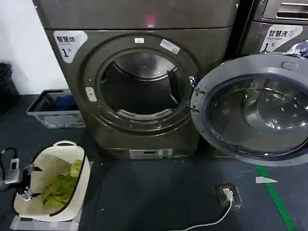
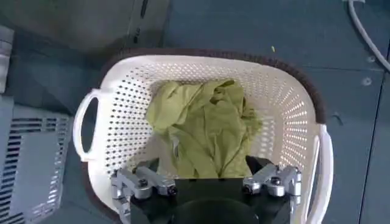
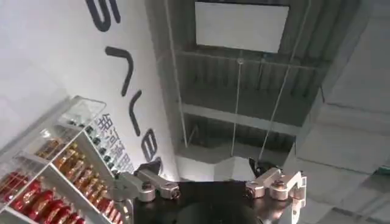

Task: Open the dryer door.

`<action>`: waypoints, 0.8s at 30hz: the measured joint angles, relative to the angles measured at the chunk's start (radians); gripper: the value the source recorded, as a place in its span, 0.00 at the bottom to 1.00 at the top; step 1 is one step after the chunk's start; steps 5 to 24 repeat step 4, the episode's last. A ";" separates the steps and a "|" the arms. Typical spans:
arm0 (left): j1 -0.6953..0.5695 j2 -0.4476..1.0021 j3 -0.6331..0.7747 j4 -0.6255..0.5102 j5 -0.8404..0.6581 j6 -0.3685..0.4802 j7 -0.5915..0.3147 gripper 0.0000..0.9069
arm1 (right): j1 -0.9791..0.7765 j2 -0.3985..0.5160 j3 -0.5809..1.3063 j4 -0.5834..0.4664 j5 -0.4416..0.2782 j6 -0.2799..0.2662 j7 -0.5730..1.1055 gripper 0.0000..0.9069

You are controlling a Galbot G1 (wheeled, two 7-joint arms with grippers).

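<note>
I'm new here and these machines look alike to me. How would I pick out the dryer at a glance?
Look at the white wall on the left: the dryer is the big bronze-grey machine right beside it. Its round door hangs swung open to the right, baring the dark drum. Unlike the neighbouring machine on the right, it has a pink light glowing on top and a grey crate at its left foot.

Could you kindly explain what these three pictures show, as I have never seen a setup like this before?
They come from one two-armed robot. The head camera looks down at a dryer whose round door already hangs open to the right, beside a second machine. On the floor stand a white laundry basket holding green clothing and a grey crate. The left wrist camera looks past the left end effector, open and holding nothing, above that basket. The right wrist camera points up past the right end effector, also open, at a ceiling and shelves of bottles.
</note>
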 joint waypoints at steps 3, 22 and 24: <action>0.000 -0.003 0.003 0.003 0.004 -0.001 -0.001 1.00 | -0.010 0.003 0.016 -0.001 0.000 0.001 0.000 1.00; 0.000 -0.003 0.003 0.003 0.004 -0.001 -0.001 1.00 | -0.014 0.003 0.022 0.000 0.000 0.002 0.000 1.00; 0.000 -0.003 0.003 0.003 0.004 -0.001 -0.001 1.00 | -0.014 0.003 0.022 0.000 0.000 0.002 0.000 1.00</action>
